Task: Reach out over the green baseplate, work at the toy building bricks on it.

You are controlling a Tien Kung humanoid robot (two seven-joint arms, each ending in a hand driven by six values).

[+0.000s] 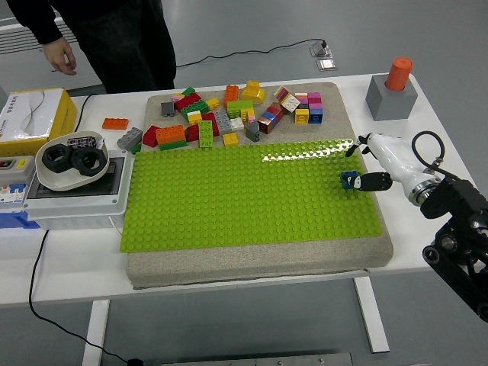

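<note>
A finger of the right hand (381, 164), black-tipped, touches a small blue brick (350, 180) near the right edge of the green baseplate (244, 198), the brick touching the studs there; another finger sticks out above, over the plate's top right corner. Starting from the left: a yellow box (34, 114) sits at the tabletop's (76, 259) left end, then a grey case (76, 187) carrying a white bowl (69, 162) with black rings in it. An orange brick (115, 123) lies alone just beyond the case. A person (114, 34) in dark clothes stands at the far left side, one hand (62, 57) hanging free. The baseplate lies on a beige mat (259, 263), and a loose pile of bricks (236, 114) covers the mat's far strip. At far right a grey block (390, 97) holds an orange cylinder (399, 73).
</note>
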